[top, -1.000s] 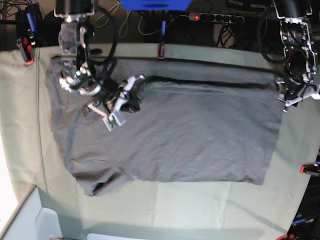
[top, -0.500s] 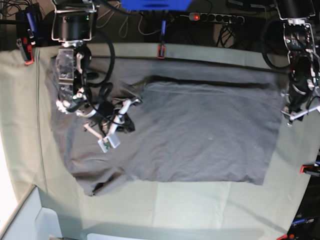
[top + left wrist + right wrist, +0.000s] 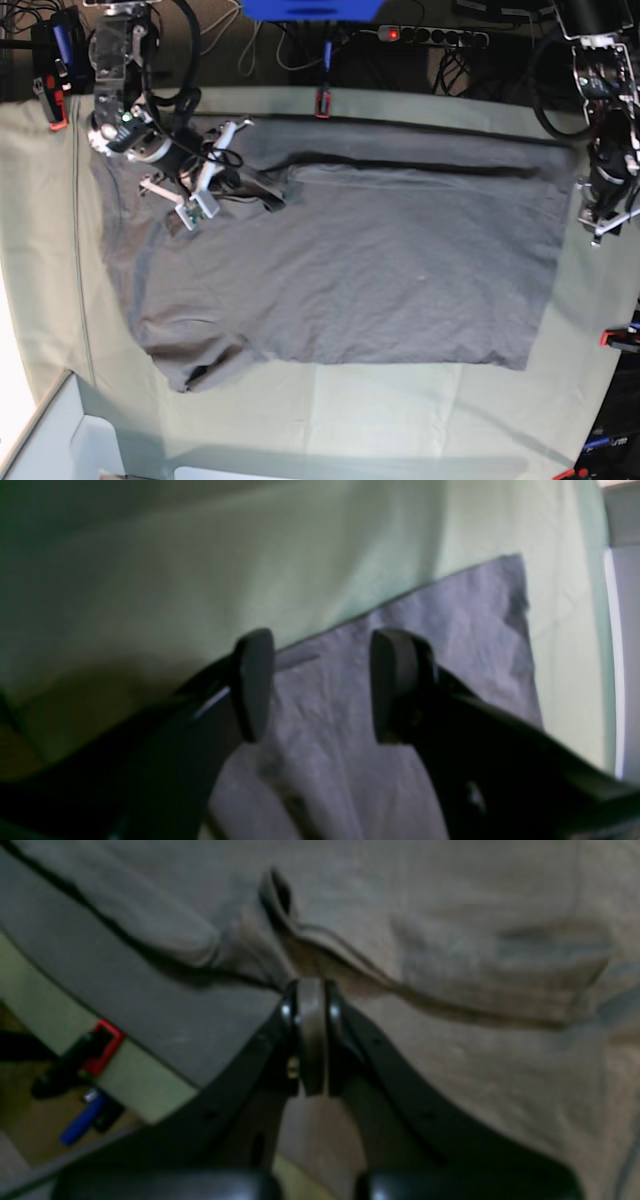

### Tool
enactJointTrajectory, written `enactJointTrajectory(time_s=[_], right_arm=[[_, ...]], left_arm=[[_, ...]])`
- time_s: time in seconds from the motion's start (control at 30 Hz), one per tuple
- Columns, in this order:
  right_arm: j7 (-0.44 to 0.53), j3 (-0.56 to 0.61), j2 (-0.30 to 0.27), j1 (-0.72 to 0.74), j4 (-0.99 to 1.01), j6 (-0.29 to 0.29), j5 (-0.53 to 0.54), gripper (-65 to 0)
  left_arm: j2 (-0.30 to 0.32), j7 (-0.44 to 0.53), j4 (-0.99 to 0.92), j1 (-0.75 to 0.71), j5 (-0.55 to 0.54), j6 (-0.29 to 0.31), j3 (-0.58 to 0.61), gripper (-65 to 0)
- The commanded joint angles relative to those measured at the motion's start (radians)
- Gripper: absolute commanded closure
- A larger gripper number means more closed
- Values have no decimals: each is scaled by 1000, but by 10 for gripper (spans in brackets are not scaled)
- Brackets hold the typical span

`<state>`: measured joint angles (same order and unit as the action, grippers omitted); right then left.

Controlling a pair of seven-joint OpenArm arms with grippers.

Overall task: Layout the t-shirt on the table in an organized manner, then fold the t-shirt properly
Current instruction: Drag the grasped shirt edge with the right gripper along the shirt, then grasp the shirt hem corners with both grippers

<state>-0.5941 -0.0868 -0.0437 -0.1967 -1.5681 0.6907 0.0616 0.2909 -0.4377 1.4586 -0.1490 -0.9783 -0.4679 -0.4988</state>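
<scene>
- Cotton of the t-shirt [image 3: 380, 265] lay dark grey and soft across the table [image 3: 400, 410], its near hem fairly straight, one sleeve crumpled at the near corner below the collar end.
- Pale grey-green cloth covering that table showed long creases around the shirt, so a hard tug could, I judged, wrinkle both layers.
- Right gripper [image 3: 311, 990] sat with its jaws pressed together at a raised ridge of shirt fabric by the collar; the fold appeared pinched, though blur left it uncertain.
- Risk there: a thin pinch of limp knit could slip free, or drag the collar region into a bunch.
- Left gripper [image 3: 320, 680] hung with its dark rounded pads apart and nothing between them, above the shirt's hem corner opposite the collar.
- Risk there: closing off the edge would catch table cloth instead.
- Red clamp [image 3: 322, 102] gripped the table's far edge beyond the shirt.
</scene>
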Motion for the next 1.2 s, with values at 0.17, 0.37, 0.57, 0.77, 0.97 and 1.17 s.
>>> enactJointTrajectory(time_s=[0.17, 0.37, 0.57, 0.77, 0.97, 1.17], right_arm=[[21, -1, -2, 158, 239, 7, 14, 0], [101, -3, -6, 316, 413, 7, 14, 0], [104, -5, -41, 415, 398, 7, 14, 0], [109, -6, -120, 475, 392, 7, 14, 0], [112, -6, -221, 586, 548, 7, 16, 0], [113, -6, -261, 673, 679, -55, 17, -34]], left_arm=[[24, 7, -29, 50, -8, -4, -4, -308], [26, 7, -78, 94, -6, -4, -2, -308], [52, 7, -112, 167, -4, -4, 5, -349], [69, 7, -249, 308, -4, -2, 33, -441], [113, 15, -514, 538, -4, -2, 239, -460], [109, 138, -761, 739, 54, 5, 427, -462]])
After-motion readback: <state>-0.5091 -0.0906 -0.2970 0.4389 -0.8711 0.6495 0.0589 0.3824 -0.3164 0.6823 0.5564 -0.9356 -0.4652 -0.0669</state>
